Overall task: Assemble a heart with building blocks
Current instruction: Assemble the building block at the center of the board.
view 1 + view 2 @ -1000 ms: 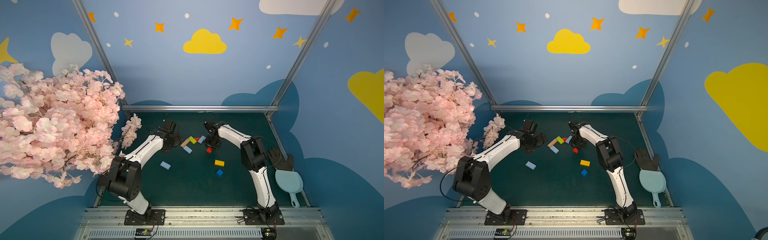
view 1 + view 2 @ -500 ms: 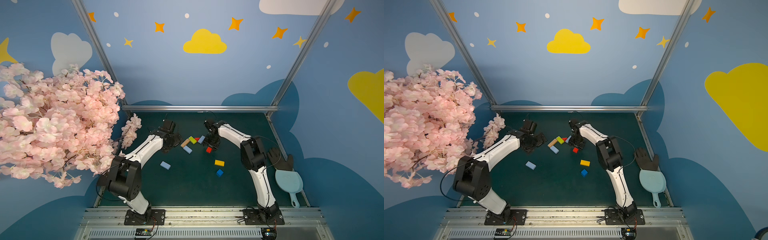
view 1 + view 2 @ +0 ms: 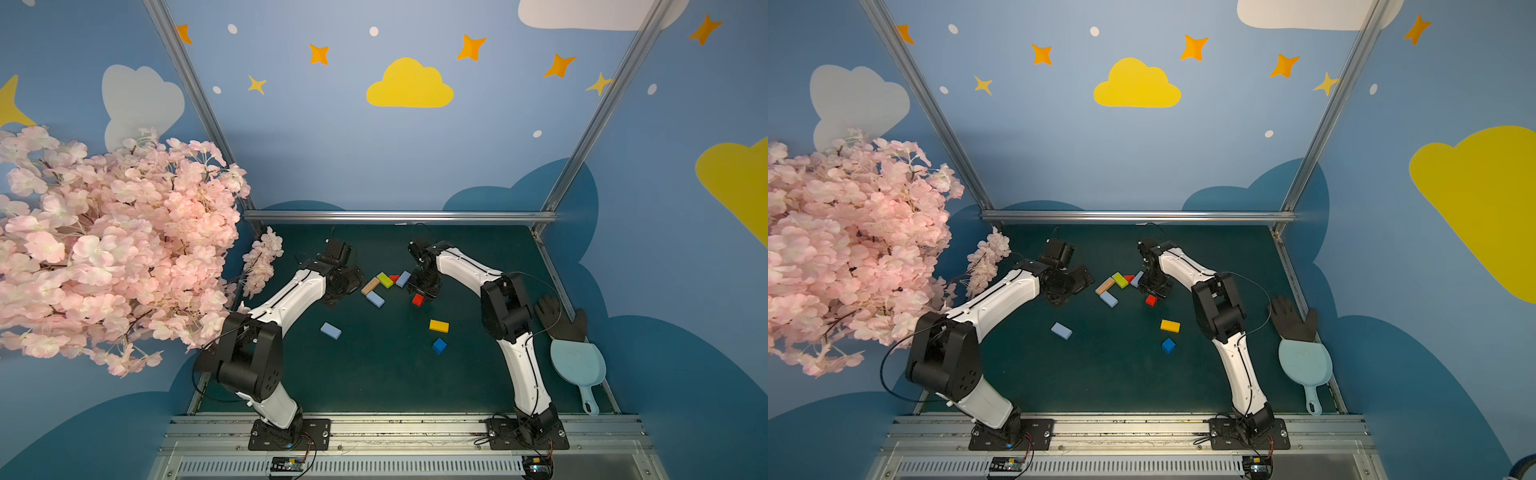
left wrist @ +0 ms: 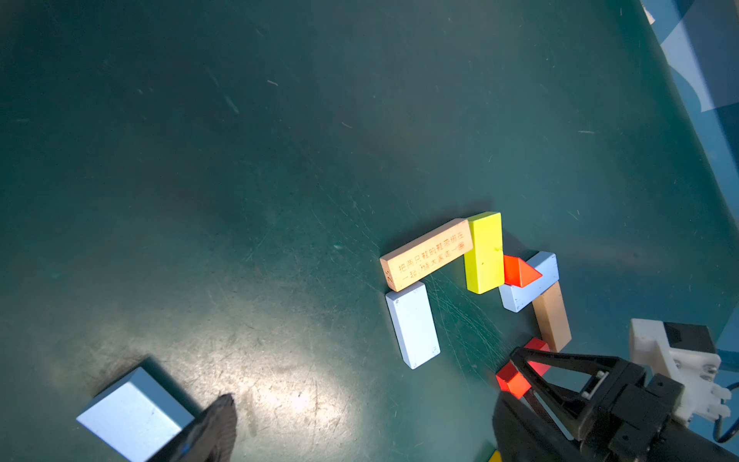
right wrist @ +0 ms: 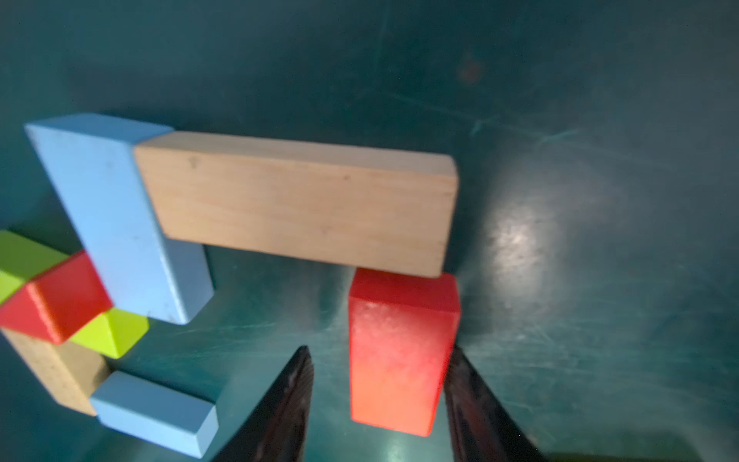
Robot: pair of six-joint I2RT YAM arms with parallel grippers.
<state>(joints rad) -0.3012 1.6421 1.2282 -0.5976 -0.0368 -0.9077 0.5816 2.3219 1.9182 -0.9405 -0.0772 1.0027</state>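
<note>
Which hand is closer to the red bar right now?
Right. The right hand straddles the red bar, a finger on either side. The left hand is open on the far side of the unfinished heart, well apart.

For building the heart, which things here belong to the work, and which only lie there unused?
Belong to the job:
- started heart of joined blocks
- red bar
- yellow bar
- dark blue cube
- loose light blue bar

Just lying about:
- black glove
- light blue scoop
- pink blossom branch
</note>
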